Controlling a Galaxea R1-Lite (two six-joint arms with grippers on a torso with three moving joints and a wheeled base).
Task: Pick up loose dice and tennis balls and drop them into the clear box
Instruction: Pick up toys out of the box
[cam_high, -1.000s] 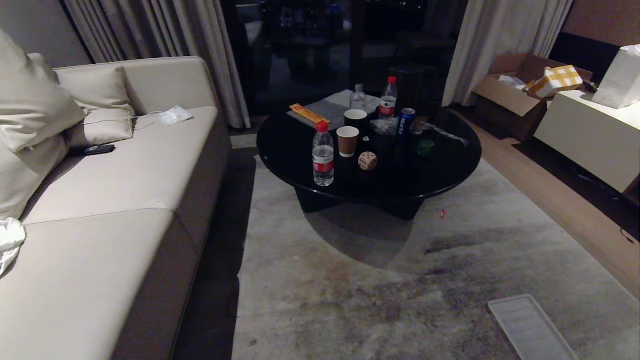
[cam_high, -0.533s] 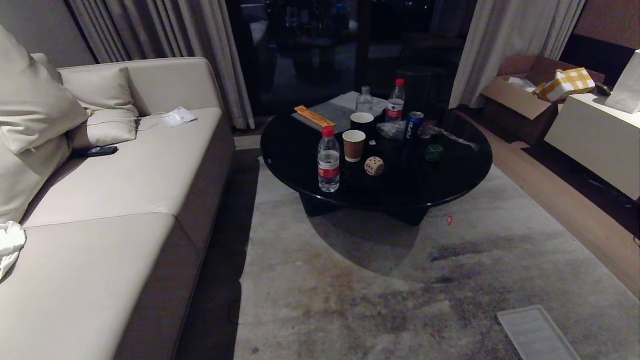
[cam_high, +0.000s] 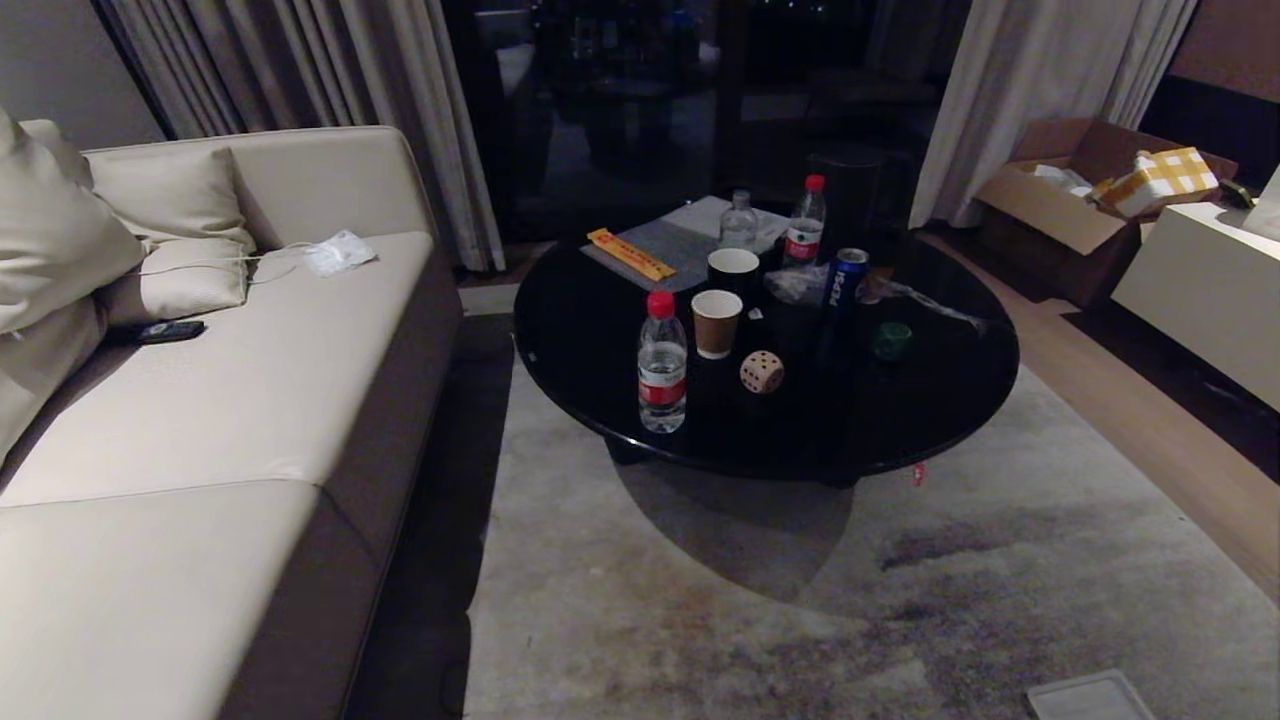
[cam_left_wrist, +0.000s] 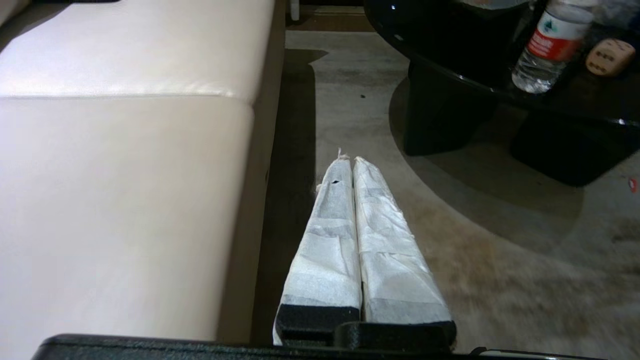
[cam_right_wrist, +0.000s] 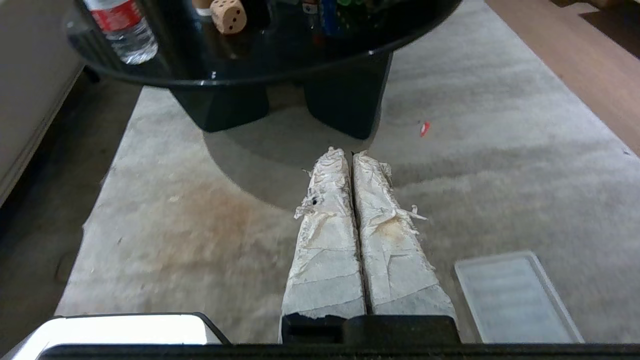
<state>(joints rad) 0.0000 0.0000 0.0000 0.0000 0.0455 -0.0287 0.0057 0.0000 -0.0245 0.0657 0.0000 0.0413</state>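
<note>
Two dice are all I can spot: a beige die (cam_high: 762, 371) near the round black counter's (cam_high: 600, 330) front edge, a dark green one (cam_high: 892, 340) toward its right side. No tennis balls or clear box in sight; nothing looks collected. Left pincer (cam_left_wrist: 348, 161) and right pincer (cam_right_wrist: 347, 153) hang closed and empty above the rug (cam_high: 700, 600), with open floor between sofa (cam_high: 250, 380) and counter.

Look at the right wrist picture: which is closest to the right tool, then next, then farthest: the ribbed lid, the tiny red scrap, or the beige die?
1. Ribbed lid, on the rug beside the right tool.
2. Red scrap, on the rug ahead.
3. Beige die, up on the black table.
</note>
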